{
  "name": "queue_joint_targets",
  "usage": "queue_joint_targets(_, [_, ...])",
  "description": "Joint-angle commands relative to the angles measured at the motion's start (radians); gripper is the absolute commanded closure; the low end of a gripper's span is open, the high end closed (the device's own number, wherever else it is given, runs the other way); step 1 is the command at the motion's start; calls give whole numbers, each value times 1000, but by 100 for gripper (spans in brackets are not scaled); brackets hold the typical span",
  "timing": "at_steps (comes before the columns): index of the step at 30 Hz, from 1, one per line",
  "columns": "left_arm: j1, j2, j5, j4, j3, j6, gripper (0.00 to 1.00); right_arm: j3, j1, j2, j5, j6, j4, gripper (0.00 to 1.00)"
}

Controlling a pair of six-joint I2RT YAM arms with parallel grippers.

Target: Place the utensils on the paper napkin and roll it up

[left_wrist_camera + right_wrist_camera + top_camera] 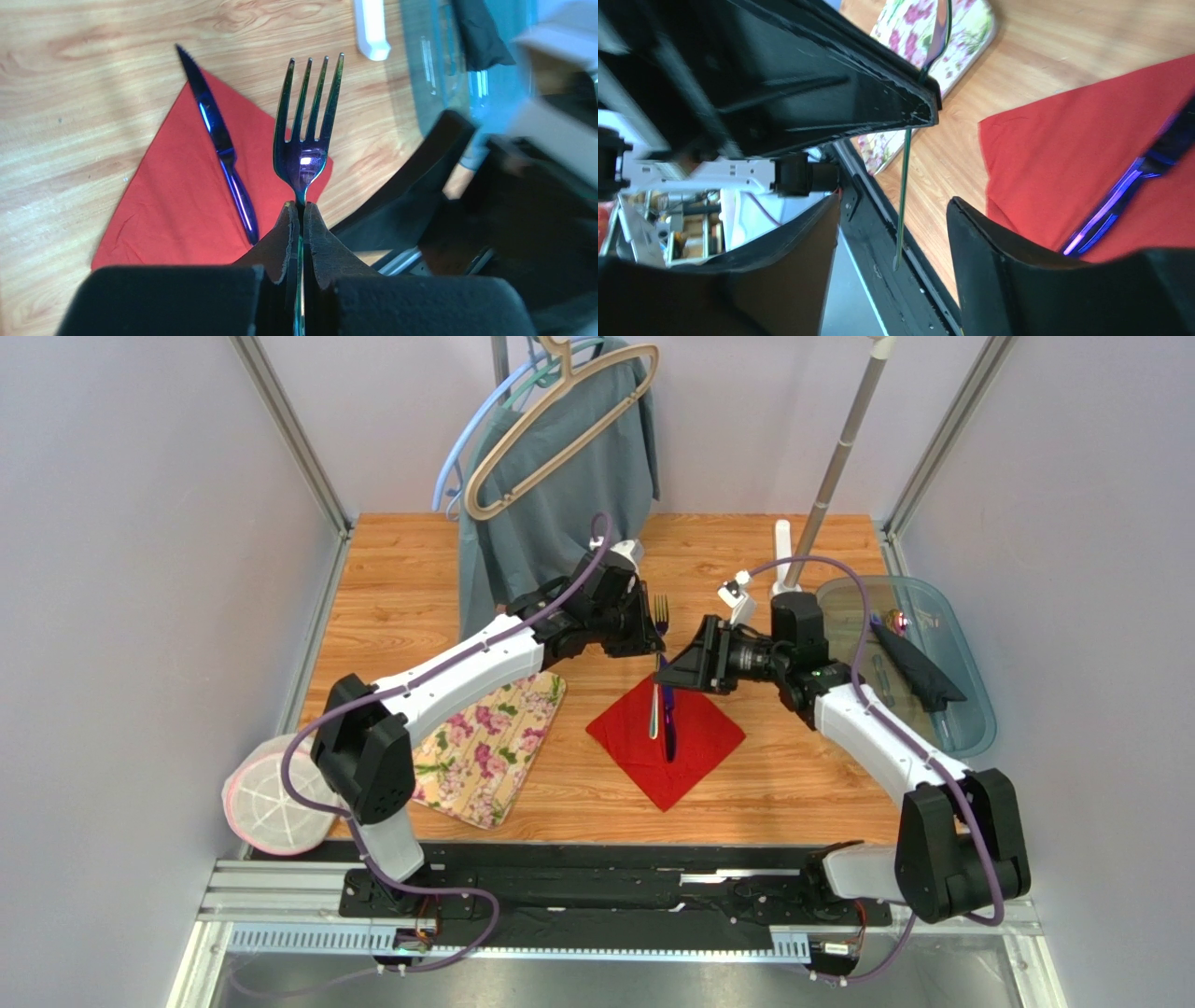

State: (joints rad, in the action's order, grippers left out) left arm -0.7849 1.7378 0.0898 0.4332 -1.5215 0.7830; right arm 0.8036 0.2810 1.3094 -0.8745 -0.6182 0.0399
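Note:
The red paper napkin [671, 745] lies as a diamond on the wooden table. A blue-purple knife [669, 723] lies on it, also in the left wrist view [222, 147] on the napkin [175, 210]. My left gripper [650, 633] is shut on an iridescent fork [305, 122], held tines up above the napkin's far corner; the jaws [300, 210] pinch its neck. My right gripper [683, 669] is open. In the right wrist view its fingers [1018, 273] stand either side of the fork's thin handle [904, 189] without touching. The napkin [1074, 154] and knife [1120, 203] show beyond.
A cream floral mat [484, 742] lies left of the napkin. A grey-green garment [575, 490] and beige hanger [554, 434] hang at the back. A clear tub [968, 707] with dark cloth stands at the right. A round white mesh object [274, 798] sits at the left edge.

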Motion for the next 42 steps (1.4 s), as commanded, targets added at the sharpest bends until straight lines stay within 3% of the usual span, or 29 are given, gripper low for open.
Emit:
queue_joint_targets(1, [-7, 83, -18, 22, -25, 90, 100, 80, -84, -10, 15, 139, 200, 27])
queue_joint_targets(5, [-14, 173, -42, 55, -66, 127, 100, 78, -155, -38, 93, 271, 334, 17])
queue_joint_targets(10, [-17, 278, -67, 90, -129, 141, 100, 86, -209, -65, 161, 383, 434, 16])
queue_joint_targets(18, [-17, 374, -65, 99, -167, 147, 100, 69, -230, -62, 157, 377, 420, 17])
queue_joint_targets(42, [-17, 465, -88, 101, -233, 88, 96, 57, -236, -56, 112, 351, 397, 18])
